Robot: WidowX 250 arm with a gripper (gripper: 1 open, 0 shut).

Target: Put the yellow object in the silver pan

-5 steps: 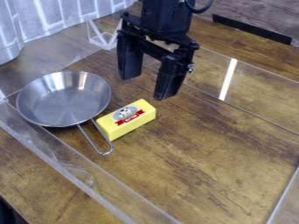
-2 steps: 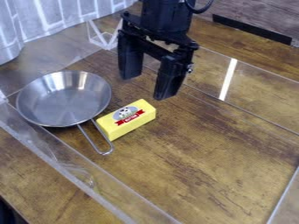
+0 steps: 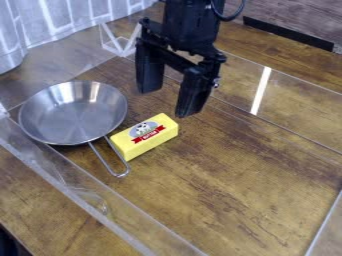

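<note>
The yellow object (image 3: 144, 137) is a small butter-like block with a white, red-marked label on top. It lies on the wooden table just right of the silver pan (image 3: 72, 111), a round shiny pan whose thin wire handle points toward the front. My gripper (image 3: 168, 92) hangs above and slightly behind the block, its two black fingers (image 3: 194, 93) spread wide apart. It is open and nothing sits between the fingers.
Clear acrylic walls run along the table's left (image 3: 60, 180) and back edges. A clear stand (image 3: 118, 42) sits behind the gripper. Bare wooden tabletop (image 3: 241, 180) stretches to the right and front.
The gripper has shifted very slightly; the block and the pan have not moved.
</note>
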